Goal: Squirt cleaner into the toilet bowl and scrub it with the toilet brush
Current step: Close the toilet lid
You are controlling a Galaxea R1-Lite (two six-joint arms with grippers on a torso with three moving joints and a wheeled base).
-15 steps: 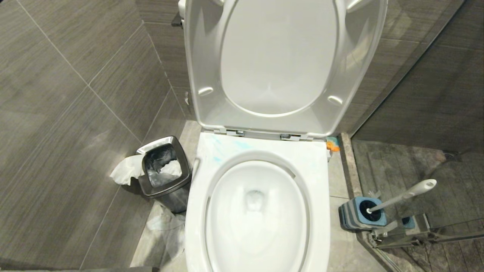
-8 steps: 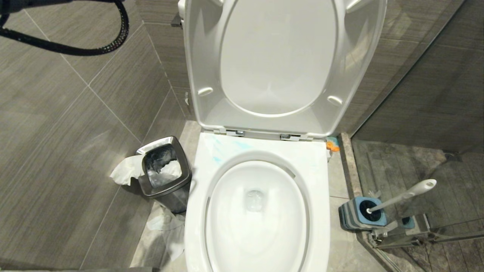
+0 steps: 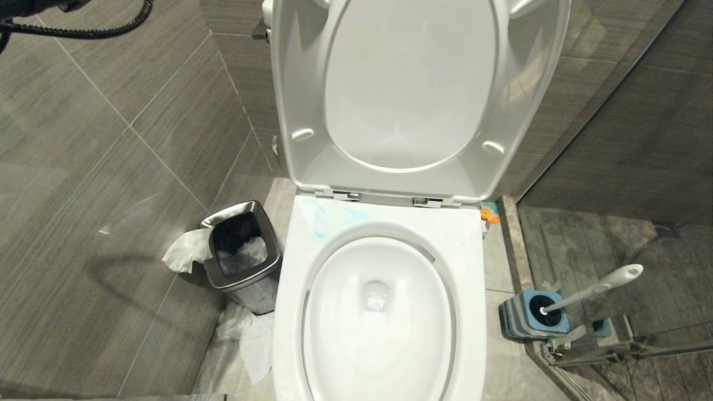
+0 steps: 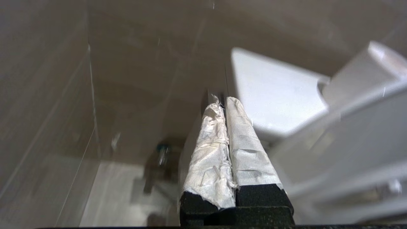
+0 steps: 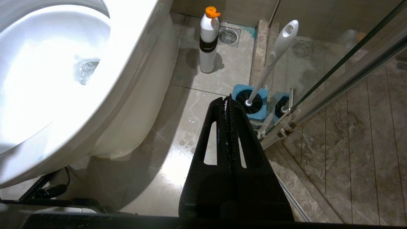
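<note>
Toilet (image 3: 379, 334) centre, seat and lid up against the far wall. Pale blue cleaner smears (image 3: 320, 223) on the far left of the rim; water in the drain. Brush (image 3: 590, 289) stands in its blue-grey holder (image 3: 532, 317) on the floor right of the toilet, handle leaning right, by the glass partition. White bottle with orange cap (image 5: 208, 41) on the floor beyond the holder. Steel bin (image 3: 242, 250) left of the toilet, tissue around it. Left gripper (image 4: 222, 101) raised at far left, paper-wrapped fingers pressed together, empty. Right gripper (image 5: 228, 100) held back above the floor, short of the holder, fingers together, empty.
</note>
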